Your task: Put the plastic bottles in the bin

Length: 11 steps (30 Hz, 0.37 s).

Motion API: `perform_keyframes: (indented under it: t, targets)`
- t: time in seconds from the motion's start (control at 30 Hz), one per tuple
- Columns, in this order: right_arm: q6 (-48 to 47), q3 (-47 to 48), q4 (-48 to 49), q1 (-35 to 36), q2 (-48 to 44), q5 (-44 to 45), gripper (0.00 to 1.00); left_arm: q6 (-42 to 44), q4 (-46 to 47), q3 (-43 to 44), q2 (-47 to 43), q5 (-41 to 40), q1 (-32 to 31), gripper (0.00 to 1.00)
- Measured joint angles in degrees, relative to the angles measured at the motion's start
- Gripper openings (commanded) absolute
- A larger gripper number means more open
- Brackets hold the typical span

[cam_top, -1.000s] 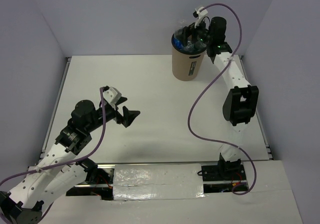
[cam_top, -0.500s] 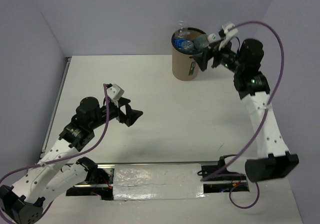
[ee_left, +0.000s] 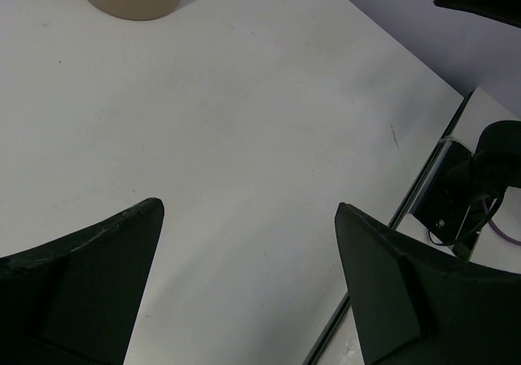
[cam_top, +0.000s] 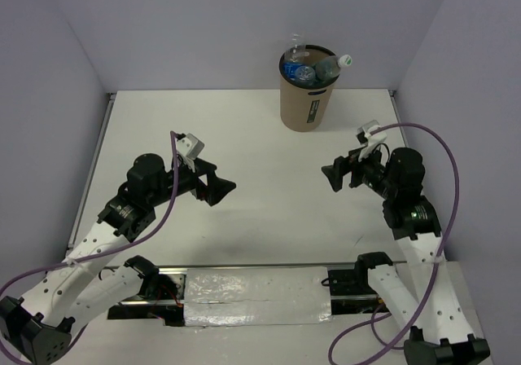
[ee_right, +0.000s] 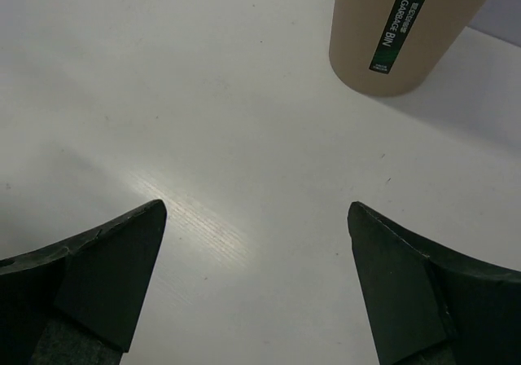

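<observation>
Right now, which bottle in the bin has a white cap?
The long green-labelled bottle, leaning over the bin rim on the right; the other bottles show blue labels or bare clear plastic.

Matt against glossy
Tan bin [cam_top: 306, 104] looks matt cardboard; bottles [cam_top: 324, 68] clear shiny plastic; tabletop [cam_top: 244, 137] smooth white, faint sheen.

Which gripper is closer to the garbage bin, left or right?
Right. The right gripper hovers to the near right of the garbage bin; the left gripper is farther away, toward the near left.
</observation>
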Motion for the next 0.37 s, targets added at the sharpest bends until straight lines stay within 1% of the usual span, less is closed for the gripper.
perform_keyframes:
  t: [0.17,0.37]
  targets:
    - [0.39,-3.63,2.64,0.0,-4.68,0.59,1.0,0.02,-0.28,0.0,-0.04,0.33,0.17,0.99]
    - [-0.31,-5.68,3.61,-0.68,-2.69,1.55,1.0,0.02,-0.33,0.0,-0.94,0.42,0.7,0.99]
